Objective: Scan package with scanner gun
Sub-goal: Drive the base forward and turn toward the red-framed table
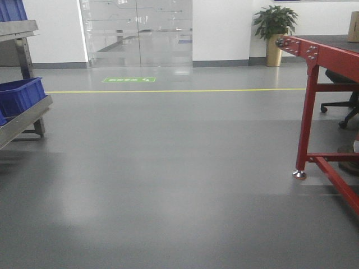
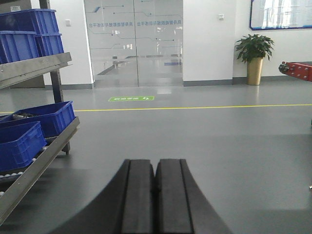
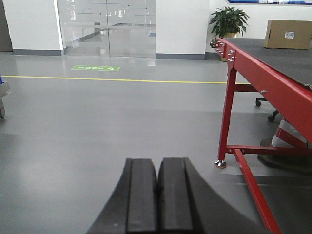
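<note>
Left tool (image 2: 155, 195) and right tool (image 3: 158, 195) pressed together, empty; two blue crates (image 2: 19, 144) lower left, contents unclear; one cardboard box (image 3: 288, 34) upper right on red surface (image 3: 265, 80).

Lettering all over the place, and not a word of it readable.
Green floor sign (image 1: 129, 79) just past the yellow line (image 1: 168, 91): white marks on it, too blurred to read. Glass door (image 2: 134, 44) behind it, in the left wrist view, has a row of pale characters running across the panes, and they smear together so I can't make out a single one. Blue-framed wall board (image 2: 281, 13), top right of that same view: rows of print, far too small. On the red desk (image 3: 263, 83), the brown box (image 3: 280, 39) carries a white label (image 3: 289, 34) with dark specks on it, and no word or number comes through.
</note>
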You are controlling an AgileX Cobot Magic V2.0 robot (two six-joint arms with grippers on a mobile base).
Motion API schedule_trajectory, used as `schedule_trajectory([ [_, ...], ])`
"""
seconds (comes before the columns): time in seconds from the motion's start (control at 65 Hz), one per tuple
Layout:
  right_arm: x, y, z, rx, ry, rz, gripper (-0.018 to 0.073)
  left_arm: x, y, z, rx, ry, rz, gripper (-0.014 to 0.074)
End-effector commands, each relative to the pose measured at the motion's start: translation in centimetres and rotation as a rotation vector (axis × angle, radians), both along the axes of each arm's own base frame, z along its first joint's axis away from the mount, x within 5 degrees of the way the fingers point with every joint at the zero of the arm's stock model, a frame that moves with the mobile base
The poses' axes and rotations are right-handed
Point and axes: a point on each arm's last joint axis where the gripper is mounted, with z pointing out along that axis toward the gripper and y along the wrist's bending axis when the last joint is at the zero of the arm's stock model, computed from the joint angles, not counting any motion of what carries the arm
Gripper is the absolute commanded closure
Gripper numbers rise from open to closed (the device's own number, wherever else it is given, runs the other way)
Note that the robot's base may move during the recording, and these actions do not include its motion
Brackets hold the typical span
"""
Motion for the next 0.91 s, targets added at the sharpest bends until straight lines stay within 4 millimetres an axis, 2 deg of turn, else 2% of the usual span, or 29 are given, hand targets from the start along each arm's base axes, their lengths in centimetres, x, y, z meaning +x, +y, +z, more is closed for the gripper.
schedule_trajectory([
  [0.0, -0.03, -0.02, 0.18, -0.004, -0.019, -0.002, 0.0713, -0.06, 0.01, 0.3, -0.008, -0.025, 0.001, 0.0707],
  [0.892, -0.03, -0.02, 0.22, -0.005, -0.024, -0.003, 0.0713, -0.07, -0.34, 0.3, -0.009, -0.025, -0.061, 0.0707],
])
